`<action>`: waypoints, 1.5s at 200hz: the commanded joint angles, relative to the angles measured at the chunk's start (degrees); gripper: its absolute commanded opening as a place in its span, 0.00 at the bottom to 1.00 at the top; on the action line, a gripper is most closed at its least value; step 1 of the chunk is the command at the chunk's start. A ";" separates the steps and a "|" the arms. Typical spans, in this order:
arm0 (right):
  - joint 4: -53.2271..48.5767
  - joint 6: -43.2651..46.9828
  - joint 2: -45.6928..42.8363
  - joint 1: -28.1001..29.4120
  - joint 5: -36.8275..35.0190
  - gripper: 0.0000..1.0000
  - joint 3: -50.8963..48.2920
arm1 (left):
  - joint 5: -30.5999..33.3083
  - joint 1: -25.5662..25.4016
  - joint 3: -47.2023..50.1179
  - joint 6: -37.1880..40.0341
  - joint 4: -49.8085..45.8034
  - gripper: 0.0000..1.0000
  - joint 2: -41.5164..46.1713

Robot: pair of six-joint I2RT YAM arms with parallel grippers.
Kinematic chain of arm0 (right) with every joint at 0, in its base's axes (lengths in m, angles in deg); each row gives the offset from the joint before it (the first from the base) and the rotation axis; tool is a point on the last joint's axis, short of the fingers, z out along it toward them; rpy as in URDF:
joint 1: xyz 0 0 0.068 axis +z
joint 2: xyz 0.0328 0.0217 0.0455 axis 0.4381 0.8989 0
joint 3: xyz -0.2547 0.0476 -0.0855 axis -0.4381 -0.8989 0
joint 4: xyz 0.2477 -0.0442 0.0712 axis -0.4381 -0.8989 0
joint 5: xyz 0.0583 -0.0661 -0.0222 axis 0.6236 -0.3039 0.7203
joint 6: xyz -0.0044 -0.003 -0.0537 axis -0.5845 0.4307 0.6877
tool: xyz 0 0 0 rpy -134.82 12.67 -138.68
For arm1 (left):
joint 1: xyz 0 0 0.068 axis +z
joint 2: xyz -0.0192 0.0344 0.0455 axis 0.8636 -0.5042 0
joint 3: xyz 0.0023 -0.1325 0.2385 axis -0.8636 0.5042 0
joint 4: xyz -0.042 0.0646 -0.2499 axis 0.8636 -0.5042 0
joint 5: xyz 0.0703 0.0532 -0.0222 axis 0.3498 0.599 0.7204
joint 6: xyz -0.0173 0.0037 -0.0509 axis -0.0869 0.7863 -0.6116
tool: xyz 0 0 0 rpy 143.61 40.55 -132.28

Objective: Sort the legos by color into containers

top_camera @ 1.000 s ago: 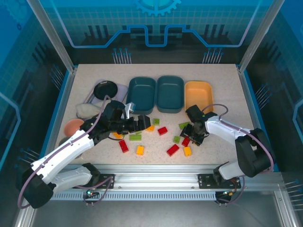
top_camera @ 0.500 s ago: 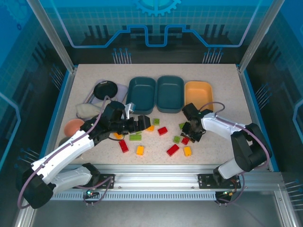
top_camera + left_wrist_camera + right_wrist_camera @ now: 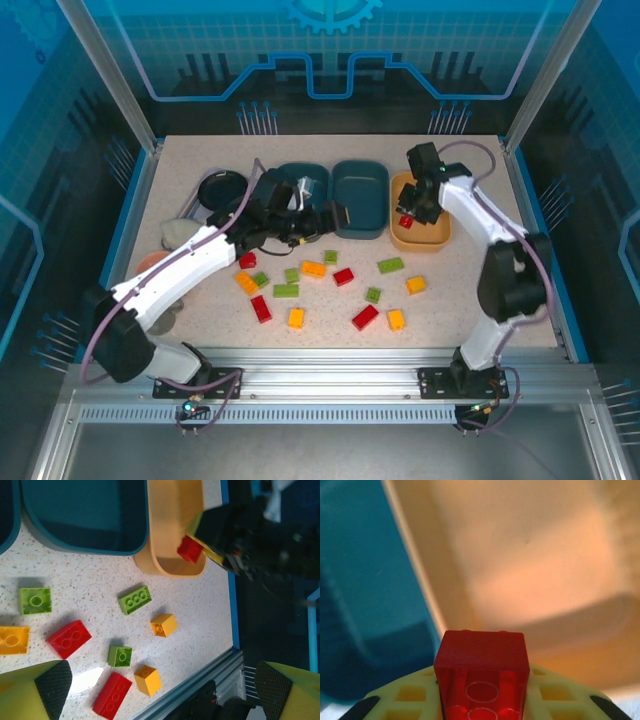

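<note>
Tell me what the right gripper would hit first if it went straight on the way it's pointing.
Probably the floor of the pale orange tray. The right gripper, shut on a red brick, points down into it. Depth is hard to judge, but nothing shows between them.

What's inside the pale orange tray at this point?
No loose bricks lie on the visible floor of the orange tray. The right claw holds a red brick over it and hides the floor beneath.
</note>
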 commanded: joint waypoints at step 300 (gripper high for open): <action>31.25 23.41 -22.70 33.98 17.04 0.73 -22.25 | 12.93 25.21 21.58 -14.16 -18.80 0.74 -1.86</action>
